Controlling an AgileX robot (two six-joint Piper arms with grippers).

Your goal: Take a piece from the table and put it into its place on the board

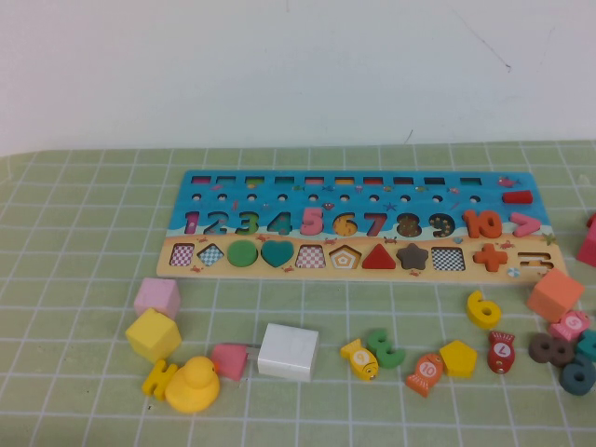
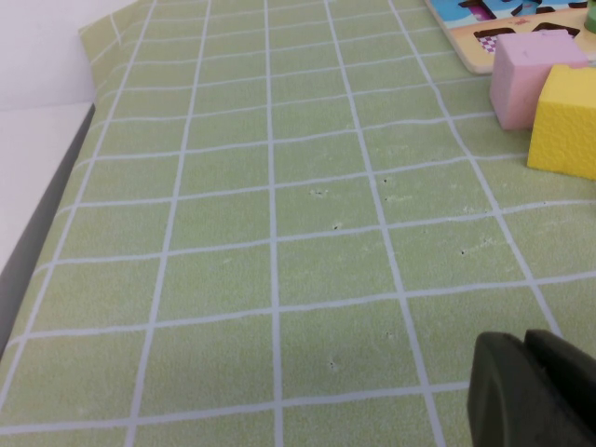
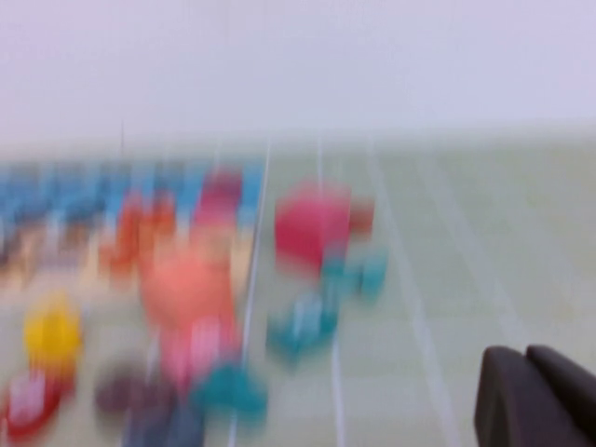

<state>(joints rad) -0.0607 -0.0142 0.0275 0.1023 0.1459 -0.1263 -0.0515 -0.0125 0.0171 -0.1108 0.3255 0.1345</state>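
Note:
The yellow digit "6" piece (image 1: pixel 483 308) lies flat on the green mat, in front of the right end of the board. The board (image 1: pixel 186 200) lies across the middle of the table, with a blue upper part holding digits and a tan strip holding shapes. Its "6" recess (image 1: pixel 345 224) stands between the pink 5 and the red 7. Neither arm shows in the high view. My left gripper (image 2: pixel 523 341) is shut and empty, low over bare mat at the left side of the table. My right gripper (image 3: pixel 524 354) is shut and empty over mat to the right of the pieces; that view is blurred.
Loose pieces lie in front of the board: pink cube (image 1: pixel 156 296), yellow cube (image 1: pixel 153 334), yellow duck (image 1: pixel 193 385), white block (image 1: pixel 288 351), green 3 (image 1: pixel 385 347), yellow pentagon (image 1: pixel 457 357), fish pieces, an orange cube (image 1: pixel 555 294) and rings at the right. The mat's left edge (image 2: pixel 56 186) is near the left gripper.

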